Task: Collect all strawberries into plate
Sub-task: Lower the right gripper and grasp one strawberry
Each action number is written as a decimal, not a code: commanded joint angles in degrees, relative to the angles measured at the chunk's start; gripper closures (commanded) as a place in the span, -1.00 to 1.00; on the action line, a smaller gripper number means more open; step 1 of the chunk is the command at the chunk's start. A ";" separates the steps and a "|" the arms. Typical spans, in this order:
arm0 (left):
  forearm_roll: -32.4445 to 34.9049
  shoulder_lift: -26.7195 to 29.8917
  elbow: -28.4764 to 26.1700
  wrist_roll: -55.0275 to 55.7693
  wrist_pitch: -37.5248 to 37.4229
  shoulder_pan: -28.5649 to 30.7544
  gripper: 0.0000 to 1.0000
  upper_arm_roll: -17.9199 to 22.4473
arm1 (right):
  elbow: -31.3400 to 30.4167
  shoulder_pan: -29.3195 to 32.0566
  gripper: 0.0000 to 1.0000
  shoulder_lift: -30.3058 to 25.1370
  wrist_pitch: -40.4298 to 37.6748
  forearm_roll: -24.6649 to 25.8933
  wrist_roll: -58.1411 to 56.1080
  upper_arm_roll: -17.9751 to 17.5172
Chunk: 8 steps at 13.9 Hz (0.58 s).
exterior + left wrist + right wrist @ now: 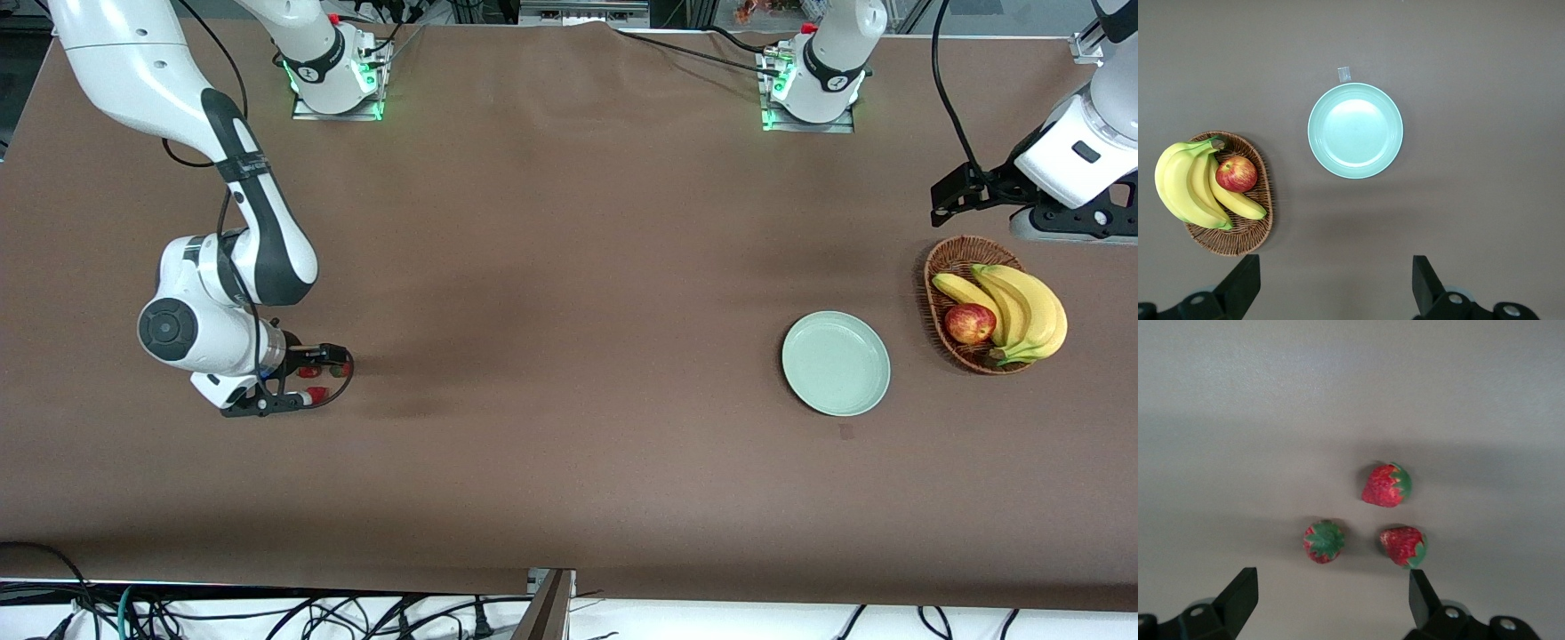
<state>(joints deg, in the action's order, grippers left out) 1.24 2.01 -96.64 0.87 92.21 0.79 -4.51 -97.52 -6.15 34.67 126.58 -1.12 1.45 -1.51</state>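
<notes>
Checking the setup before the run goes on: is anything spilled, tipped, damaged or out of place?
Nothing stands out. The three strawberries lie whole and apart on the table under the open right gripper. The plate sits flat and empty beside the basket, whose bananas and apple are all inside. The open left gripper waits above them.

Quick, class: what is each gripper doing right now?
Left gripper: open, holding nothing, above the basket.
Right gripper: open, empty, over the strawberries.
</notes>
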 commanded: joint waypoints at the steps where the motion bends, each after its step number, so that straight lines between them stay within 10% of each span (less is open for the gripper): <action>1: -0.54 0.37 0.76 0.19 -1.06 -0.08 -1.00 -0.06 | -3.28 -1.32 -1.00 -0.57 4.45 -0.02 2.50 -0.16; 8: -0.54 0.37 0.76 0.19 -1.06 -0.08 -1.00 -0.06 | -4.42 -1.85 -0.99 2.42 8.94 0.15 3.13 -0.16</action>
<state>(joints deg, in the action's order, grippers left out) 1.24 2.01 -96.64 0.87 92.21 0.78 -4.52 -100.36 -8.26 37.22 133.24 -1.12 4.40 -1.51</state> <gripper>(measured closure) 0.000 0.000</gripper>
